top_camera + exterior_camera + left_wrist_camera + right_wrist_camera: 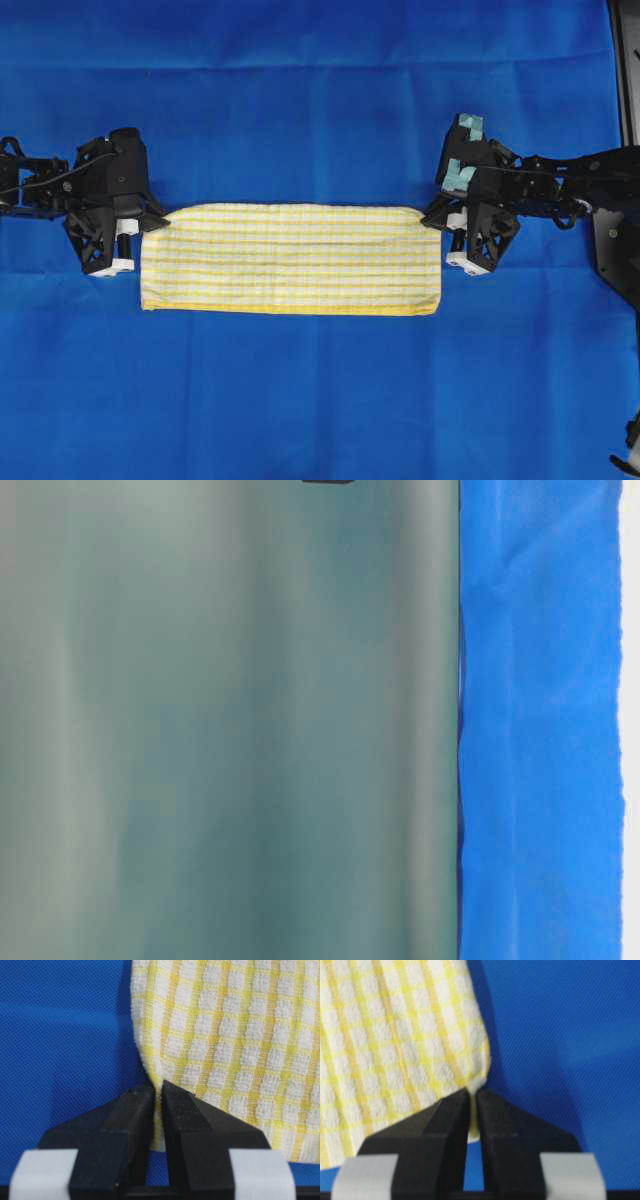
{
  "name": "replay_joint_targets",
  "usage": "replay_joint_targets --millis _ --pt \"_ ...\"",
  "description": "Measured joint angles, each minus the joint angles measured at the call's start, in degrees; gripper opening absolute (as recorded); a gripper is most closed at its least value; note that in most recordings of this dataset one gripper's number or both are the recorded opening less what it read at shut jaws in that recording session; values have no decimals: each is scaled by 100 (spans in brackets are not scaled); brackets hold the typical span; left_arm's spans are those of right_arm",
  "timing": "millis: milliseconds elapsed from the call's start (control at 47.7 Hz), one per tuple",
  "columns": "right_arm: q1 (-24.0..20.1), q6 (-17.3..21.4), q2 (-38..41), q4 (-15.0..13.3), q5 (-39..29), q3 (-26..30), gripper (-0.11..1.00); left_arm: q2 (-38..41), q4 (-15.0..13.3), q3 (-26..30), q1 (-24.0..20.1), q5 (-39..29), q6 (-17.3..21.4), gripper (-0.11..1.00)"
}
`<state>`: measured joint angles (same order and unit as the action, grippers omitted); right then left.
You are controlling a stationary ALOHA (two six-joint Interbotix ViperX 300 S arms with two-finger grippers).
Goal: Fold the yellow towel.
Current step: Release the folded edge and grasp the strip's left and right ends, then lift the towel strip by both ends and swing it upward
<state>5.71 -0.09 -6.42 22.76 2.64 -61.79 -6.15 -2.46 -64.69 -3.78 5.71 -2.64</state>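
Currently, as far as shown:
Towel: the yellow towel [290, 258] lies flat as a long narrow band on the blue cloth [300, 90], hemmed edge nearest the viewer (probably one fold made, another left).
Left grip: the left gripper [157, 1096] has its fingers pinched onto the towel's far left corner.
Right grip: the right gripper [472, 1094] likewise clamps the far right corner.
Lift: neither corner is visibly raised.

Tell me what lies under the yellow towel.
The blue cloth shows all around the yellow towel and runs beneath it. Whether anything else lies underneath cannot be seen; the towel covers that patch.
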Motion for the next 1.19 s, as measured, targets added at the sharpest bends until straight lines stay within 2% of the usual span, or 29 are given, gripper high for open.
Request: replay_joint_targets --millis 293,503,859,1194 --pt "88 0 -598 -18 -97 -9 4 -360 0 149 -9 -343 9 3" --pt "264 -97 -1529 -44 -598 -9 4 -1072 0 360 -9 -879 9 3" --pt "413 -132 -2760 -316 -1248 0 4 -2312 0 571 -70 -1556 0 3" --pt "475 -132 -2874 -413 -1318 44 4 -2522 0 562 -70 -1573 -70 3"
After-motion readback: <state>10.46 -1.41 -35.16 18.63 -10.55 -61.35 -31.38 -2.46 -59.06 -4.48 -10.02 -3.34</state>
